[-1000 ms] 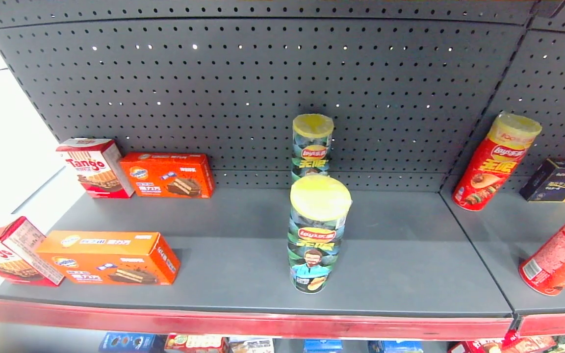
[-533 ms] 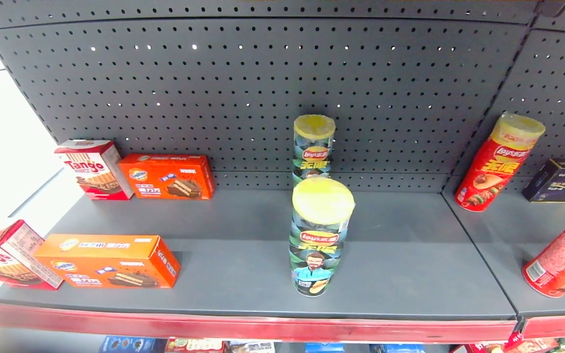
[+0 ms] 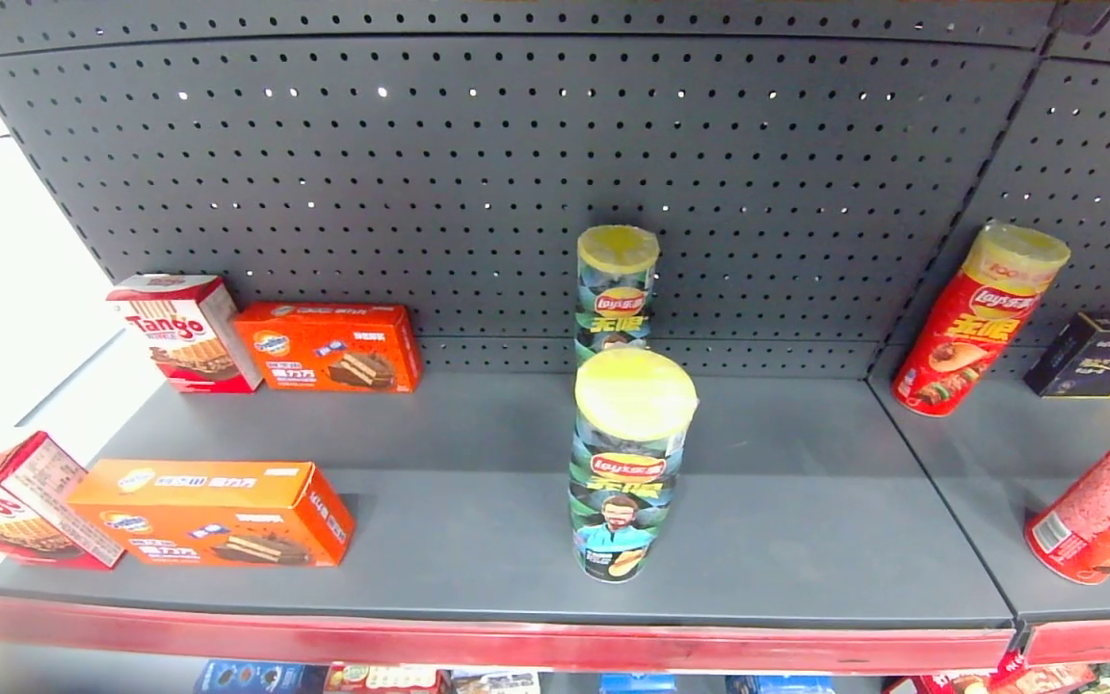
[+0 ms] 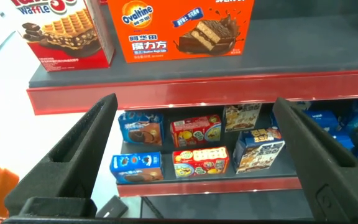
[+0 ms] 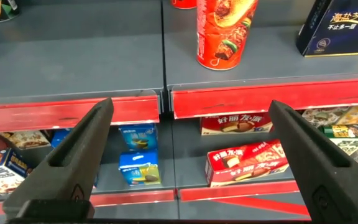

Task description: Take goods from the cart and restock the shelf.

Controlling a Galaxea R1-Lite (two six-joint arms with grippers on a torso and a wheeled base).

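Note:
The grey shelf [image 3: 786, 501] holds two green chip cans upright in the middle, one at the front [image 3: 627, 463] and one behind it [image 3: 616, 289]. On its left lie two orange boxes [image 3: 213, 511] [image 3: 329, 345] and two red wafer boxes [image 3: 15, 501] [image 3: 184, 331]. My left gripper [image 4: 194, 102] is open and empty, below and in front of the front orange box [image 4: 179, 28]. My right gripper [image 5: 191, 104] is open and empty too, in front of the shelf's red edge, near a red chip can [image 5: 224, 31].
The neighbouring shelf bay on the right carries two red chip cans [image 3: 979, 318] [image 3: 1099, 511] and a dark box [image 3: 1099, 355]. A lower shelf holds several small snack boxes [image 4: 194, 146] [image 5: 244, 162]. Bare shelf surface lies on both sides of the green cans.
The head view shifted slightly a second ago, then stayed still. Nothing on the shelf has moved.

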